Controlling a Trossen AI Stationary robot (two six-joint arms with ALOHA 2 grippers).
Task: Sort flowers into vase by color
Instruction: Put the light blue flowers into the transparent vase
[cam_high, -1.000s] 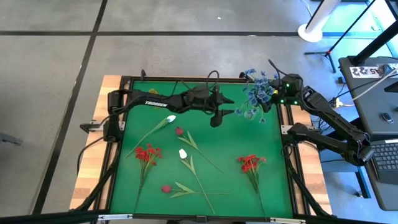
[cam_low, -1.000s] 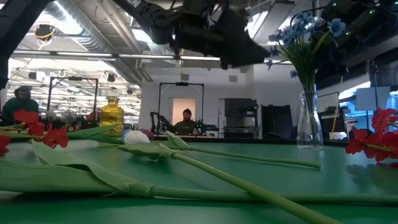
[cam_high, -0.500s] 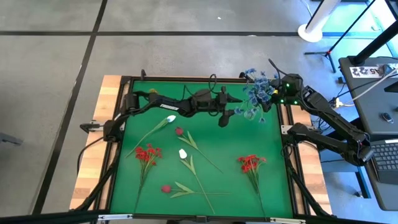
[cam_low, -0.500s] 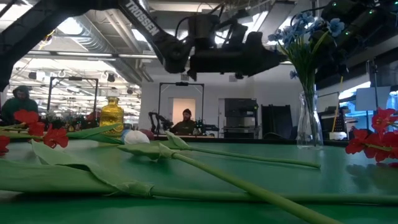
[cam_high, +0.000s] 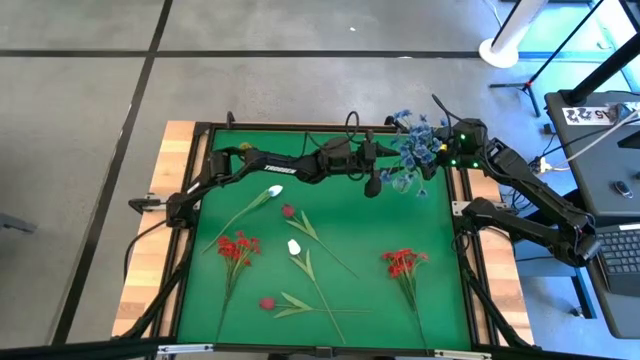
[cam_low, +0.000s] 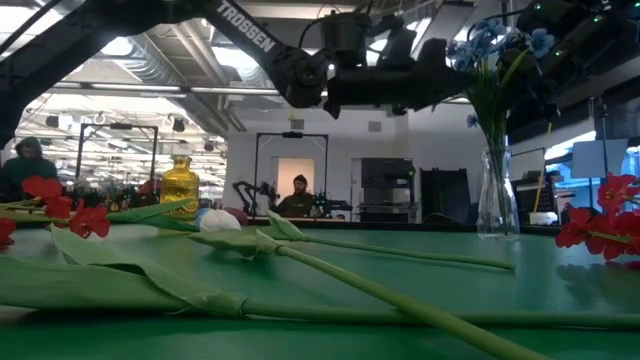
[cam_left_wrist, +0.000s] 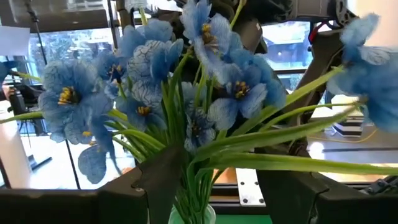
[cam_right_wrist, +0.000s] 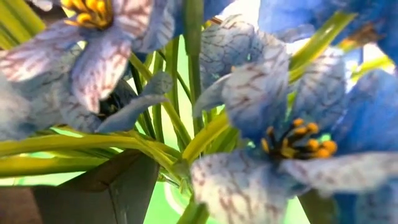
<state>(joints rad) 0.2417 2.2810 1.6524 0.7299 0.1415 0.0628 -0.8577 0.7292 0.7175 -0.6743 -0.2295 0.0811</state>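
Note:
A bunch of blue flowers (cam_high: 412, 150) stands with its stems in a clear glass vase (cam_low: 493, 200) near the table's far right corner. My left gripper (cam_high: 378, 182) hangs level beside it and is open. In the left wrist view, its fingers (cam_left_wrist: 158, 183) stand on either side of the green stems (cam_left_wrist: 186, 186) above the vase mouth; I cannot tell whether they touch. My right gripper (cam_high: 442, 155) is pressed in among the blue blooms (cam_right_wrist: 261, 93) from the right. White tulips (cam_high: 275, 191), dark red buds (cam_high: 288, 211) and red clusters (cam_high: 237, 247) lie flat on the green mat.
A second red cluster (cam_high: 403, 262), a white tulip (cam_high: 294, 246) and a dark red bud (cam_high: 267, 303) lie toward the near edge, with long stems crossing the mat's middle. A gold vase (cam_low: 180, 185) stands at the far left. People show in the room beyond.
My left arm has reached toward the table's right edge and risen a little. This brought its open gripper from over the mat's far part up to the blue flowers in the vase. The flowers and my right arm have stayed in place.

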